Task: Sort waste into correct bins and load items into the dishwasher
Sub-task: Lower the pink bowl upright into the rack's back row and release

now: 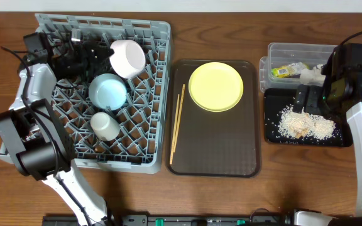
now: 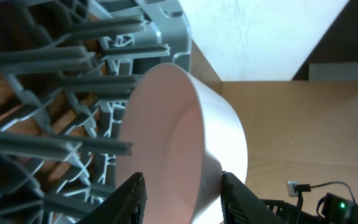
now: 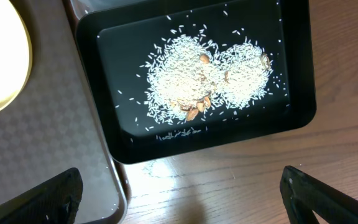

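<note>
White bowl (image 1: 127, 58) lies tipped on its side among the pegs at the far edge of the grey dish rack (image 1: 162, 94), with the light blue bowl (image 1: 108, 91) and cream cup (image 1: 104, 125) toward the near edge. The left gripper (image 2: 182, 190) straddles the bowl's rim with its jaws parted, not clamped. The right gripper (image 3: 179, 199) is spread wide and empty above the black tray (image 3: 294, 93) of rice crumbs (image 3: 204, 81).

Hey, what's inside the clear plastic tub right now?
A yellow-green wrapper and a white tissue lie in the clear tub. The right arm covers part of it, hiding anything there.
</note>
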